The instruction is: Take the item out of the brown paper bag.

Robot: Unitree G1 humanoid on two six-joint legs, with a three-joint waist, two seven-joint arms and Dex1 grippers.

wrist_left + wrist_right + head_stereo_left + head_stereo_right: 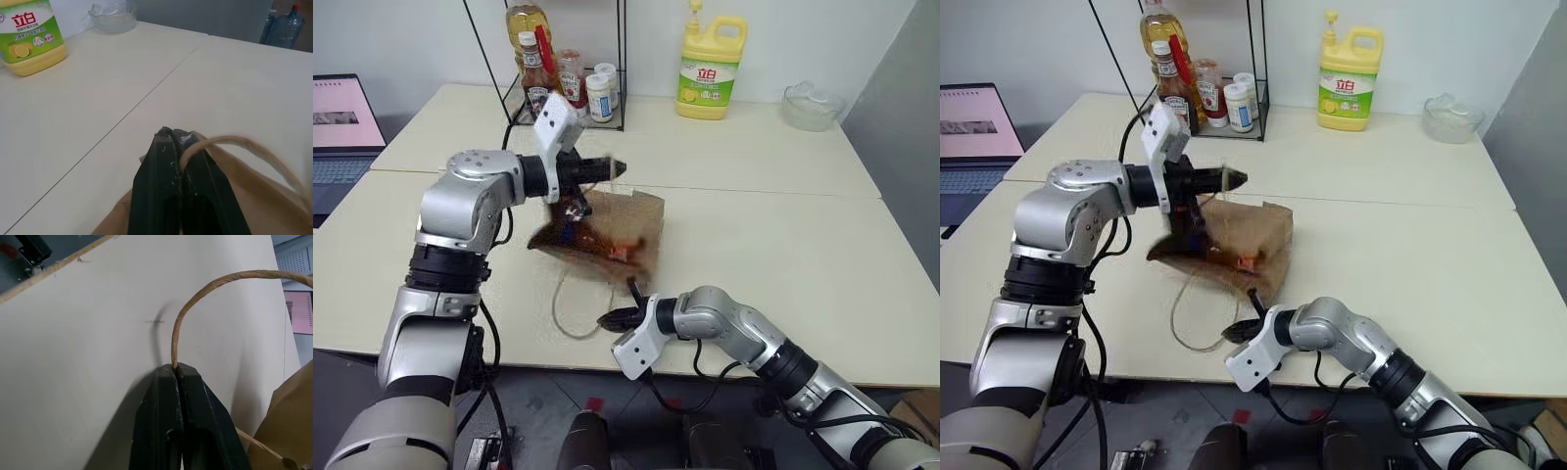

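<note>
A: Bottle position: inside the brown paper bag (607, 230), where an orange-and-dark shape (576, 217) shows at the raised end; blurred, so its long axis cannot be told.

B: Left hand (615, 168): fingers pressed together on one tan loop handle (244, 147), holding that end of the bag above the surface (783, 235). The left wrist view shows the cord pinched between the black fingers (161, 186); the head views hide this.

A: Right hand (1239, 331): fingers closed on the other handle (205, 289), near the front edge of the surface. The right wrist view shows the cord entering between the closed fingertips (168, 382) and looping away over bare tabletop.

B: Bag attitude: tilted, its lower end close to the right hand.

A: Surroundings: yellow detergent jug (711, 69) and glass bowl (811, 106) at the far edge; wire rack (570, 73) with ketchup bottle (534, 80), oil bottle and jars behind the left arm; laptop (342, 127) at far left.
</note>
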